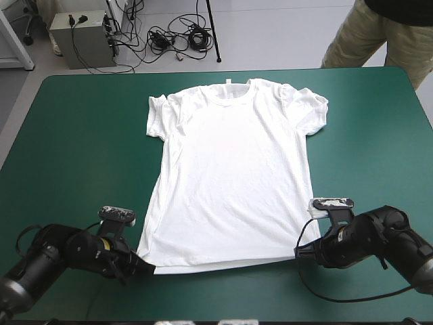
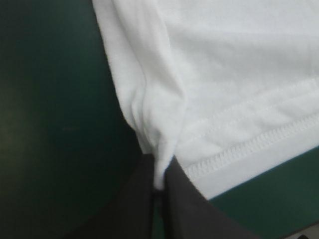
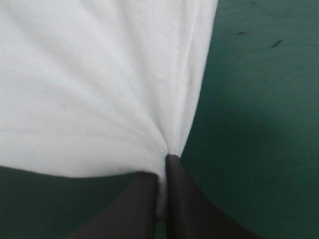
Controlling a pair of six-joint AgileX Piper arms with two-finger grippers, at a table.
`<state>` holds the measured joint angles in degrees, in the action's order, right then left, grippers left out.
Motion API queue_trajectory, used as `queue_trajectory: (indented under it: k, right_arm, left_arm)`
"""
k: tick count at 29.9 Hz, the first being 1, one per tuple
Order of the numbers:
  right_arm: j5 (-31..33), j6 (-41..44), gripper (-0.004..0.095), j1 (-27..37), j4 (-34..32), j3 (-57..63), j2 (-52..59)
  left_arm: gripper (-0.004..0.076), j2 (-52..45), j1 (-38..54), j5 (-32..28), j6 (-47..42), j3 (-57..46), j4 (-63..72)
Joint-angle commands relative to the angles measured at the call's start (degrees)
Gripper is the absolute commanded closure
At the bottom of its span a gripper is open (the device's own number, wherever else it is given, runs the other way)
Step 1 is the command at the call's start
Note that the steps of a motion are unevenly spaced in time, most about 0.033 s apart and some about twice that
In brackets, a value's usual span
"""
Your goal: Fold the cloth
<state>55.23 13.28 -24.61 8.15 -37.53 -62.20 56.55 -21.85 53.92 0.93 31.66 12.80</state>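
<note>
the t-shirt (image 1: 233, 172) lies spread flat on the teal-green cover (image 1: 81, 149); left gripper (image 2: 159, 185) pinches one hem corner, right gripper (image 3: 163, 183) pinches the other.

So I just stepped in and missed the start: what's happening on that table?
A two-armed robot is working on a white T-shirt. It lies spread flat on the teal-green table, collar toward the far edge. The left gripper is shut on the near left hem corner, and the right gripper on the near right one. No fold has been made yet.
</note>
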Motion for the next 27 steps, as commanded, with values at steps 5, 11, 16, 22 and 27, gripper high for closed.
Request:
queue_trajectory:
  k: [5, 11, 16, 22, 27]
  right_arm:
    - [1.0, 0.0, 0.0877, -0.1, 3.6, -1.0, 1.5]
    - [2.2, 0.0, 0.0559, -0.1, 5.9, -1.1, 0.0]
    - [6.9, -1.7, 0.0432, -0.1, 5.9, -3.3, 0.0]
    - [9.4, -2.1, 0.0439, -0.1, 2.6, -14.7, 0.2]
    - [9.3, 0.0, 0.0439, 0.0, -3.2, -25.6, -0.5]
  left_arm:
    - [0.071, -4.8, -0.4, 1.4, -1.3, -1.0, 0.9]
    - [0.037, -4.7, -0.4, 1.9, 1.2, -1.0, 1.1]
    - [0.0157, -4.7, -0.3, 7.1, 1.2, 1.7, 1.0]
    - [0.0169, -4.7, -0.3, 6.5, -2.5, 11.6, -3.2]
    - [0.0171, -0.8, -0.3, 5.7, -5.0, 21.2, -10.4]
